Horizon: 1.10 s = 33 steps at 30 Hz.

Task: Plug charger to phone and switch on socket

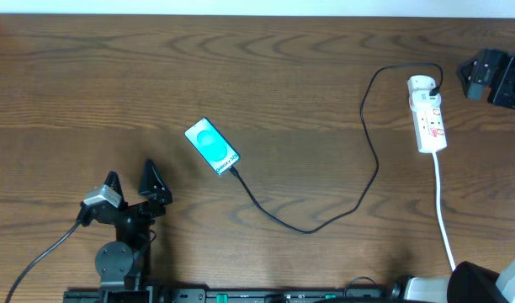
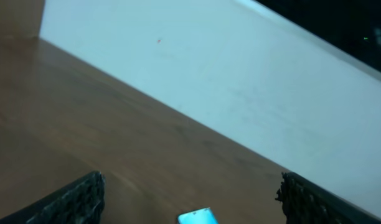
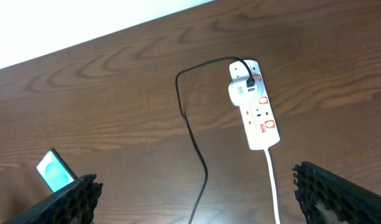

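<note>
Judging from how things lie, we take the switch to be the step not yet done. The charger [image 1: 308, 231] seems to reach the lower end of the phone [image 1: 212, 146] at mid-table, though we cannot tell whether its tip is fully seated. Its other end goes into the round end of the socket [image 1: 431, 118] far right. The left gripper [image 1: 131, 177] and the right gripper [image 3: 193, 193] both stand wide apart and hold nothing. We fear a broad finger may hit the wrong rocker or shove the light strip, and a sliding strip could drag the cable and pull the tip from the phone.
</note>
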Each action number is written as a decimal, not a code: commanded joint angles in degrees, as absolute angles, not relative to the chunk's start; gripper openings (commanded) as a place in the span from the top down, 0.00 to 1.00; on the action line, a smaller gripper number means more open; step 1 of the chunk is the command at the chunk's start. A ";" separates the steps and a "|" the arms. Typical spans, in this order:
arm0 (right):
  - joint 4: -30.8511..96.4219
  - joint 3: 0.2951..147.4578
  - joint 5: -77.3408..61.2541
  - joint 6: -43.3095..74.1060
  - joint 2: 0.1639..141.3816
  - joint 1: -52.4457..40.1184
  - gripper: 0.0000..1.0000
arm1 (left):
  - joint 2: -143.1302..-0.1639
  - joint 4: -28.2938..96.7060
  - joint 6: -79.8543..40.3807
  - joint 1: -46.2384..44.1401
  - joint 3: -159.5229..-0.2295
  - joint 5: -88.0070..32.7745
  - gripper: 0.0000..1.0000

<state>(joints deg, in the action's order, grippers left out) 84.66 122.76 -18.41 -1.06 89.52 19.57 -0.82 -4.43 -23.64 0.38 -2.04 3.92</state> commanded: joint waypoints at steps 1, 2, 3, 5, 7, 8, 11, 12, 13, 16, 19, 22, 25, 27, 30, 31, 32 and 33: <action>84.71 122.65 -18.55 -1.74 89.23 19.42 0.01 | -0.05 -2.85 -23.68 1.56 -0.23 5.48 0.10; 84.68 122.65 -18.55 -1.76 89.23 19.40 0.01 | -0.05 -1.48 -23.64 1.72 -0.23 5.87 0.10; 84.68 122.65 -18.52 -1.74 89.23 19.42 0.01 | -0.05 0.23 -23.66 1.87 -0.23 6.37 0.10; 84.68 122.65 -18.55 -1.74 89.23 19.40 0.01 | -0.05 4.03 -22.72 2.20 -0.23 7.07 0.10; 84.68 122.65 -18.55 -1.74 89.23 19.40 0.01 | -0.05 3.81 -18.92 2.24 -0.23 6.68 0.10; 84.68 122.65 -18.55 -1.76 89.23 19.42 0.01 | -0.05 3.81 -17.54 2.24 -0.23 6.66 0.10; 84.68 122.65 -18.55 -1.74 89.23 19.40 0.01 | -0.05 3.84 -14.74 2.24 -0.23 6.59 0.10; 84.68 122.65 -18.55 -1.74 89.23 19.40 0.01 | -0.05 3.79 -14.79 2.24 -0.23 6.59 0.10; 84.71 122.65 -18.55 -1.74 89.23 19.40 0.01 | -0.05 3.79 -14.79 2.24 -0.23 6.61 0.10; 84.68 122.67 -18.55 -1.74 89.23 19.42 0.01 | -0.10 3.64 -14.81 2.24 -0.23 6.66 0.10; 84.68 122.65 -18.55 -1.74 89.23 19.42 0.01 | -0.23 3.64 -14.81 2.24 -0.23 6.68 0.10; 84.68 122.65 -18.55 -1.74 89.23 19.40 0.01 | -0.23 3.64 -14.81 2.24 -0.23 6.66 0.10; 84.68 122.65 -18.52 -1.74 89.23 19.42 0.01 | -0.23 3.64 -14.81 2.24 -0.23 6.66 0.10; 84.71 122.67 -18.55 -1.74 89.23 19.42 0.01 | -0.23 3.64 -14.81 2.24 -0.23 6.66 0.10; 84.68 122.65 -18.55 -1.76 89.23 19.42 0.01 | -0.23 3.64 -14.81 2.24 -0.23 6.66 0.10; 84.68 122.65 -18.52 -1.76 89.23 19.42 0.01 | -0.23 3.64 -14.81 2.24 -0.23 6.66 0.10; 84.68 122.67 -18.55 -1.76 89.23 19.42 0.01 | -0.23 3.64 -14.81 2.24 -0.23 6.66 0.10; 84.68 122.65 -18.55 -1.74 89.23 19.42 0.01 | -0.23 3.64 -14.81 2.24 -0.23 6.66 0.10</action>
